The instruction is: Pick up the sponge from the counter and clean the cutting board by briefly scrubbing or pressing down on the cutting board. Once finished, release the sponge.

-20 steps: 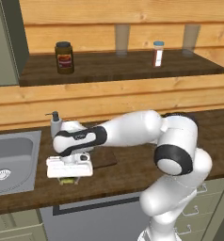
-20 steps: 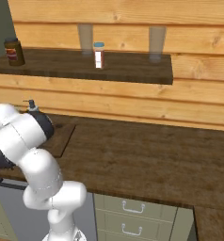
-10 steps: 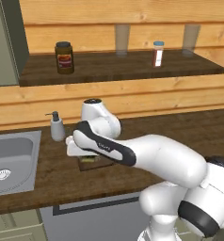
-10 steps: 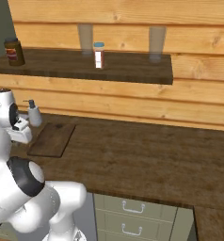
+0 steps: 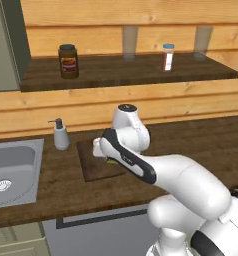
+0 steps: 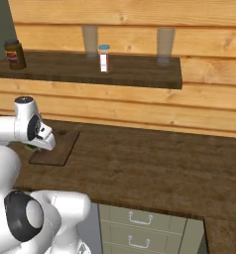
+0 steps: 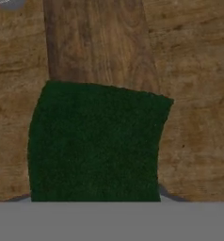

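- Sponge (image 7: 97, 141) sits right under the hand camera, green face up, over the cutting board (image 5: 93, 167); in the left base view we see just a sliver of yellow-green beside the arm, held up above the board.
- Hand (image 5: 102, 151) is still raised well above the board, wrist folded down; it is still gripping the sponge, up in the air.
- Board lies flat on the bench (image 5: 206, 145), between the soap bottle (image 5: 60, 135) and the arm, with the sink (image 5: 13, 170) further left.
- We judge this as the carry step before the press or scrub, sponge still in the air above the board; no contact yet.
- Risk: if the grip is weak, a sideways scrub could drag the sponge out and leave it off the board.
- Risk: pushing too hard on a loose board could slide it toward the soap bottle, which stands just beside the board's back left corner, and knock the bottle over.
- Risk: the sponge looks offset to one side in the hand view, so an uneven press could tilt or twist it.
- Risk: letting go before lifting clear could let the sponge catch on the fingers.
- Jar (image 5: 68, 61) and small bottle (image 5: 167, 57) up on the shelf (image 6: 140, 74) are well apart, no concern.
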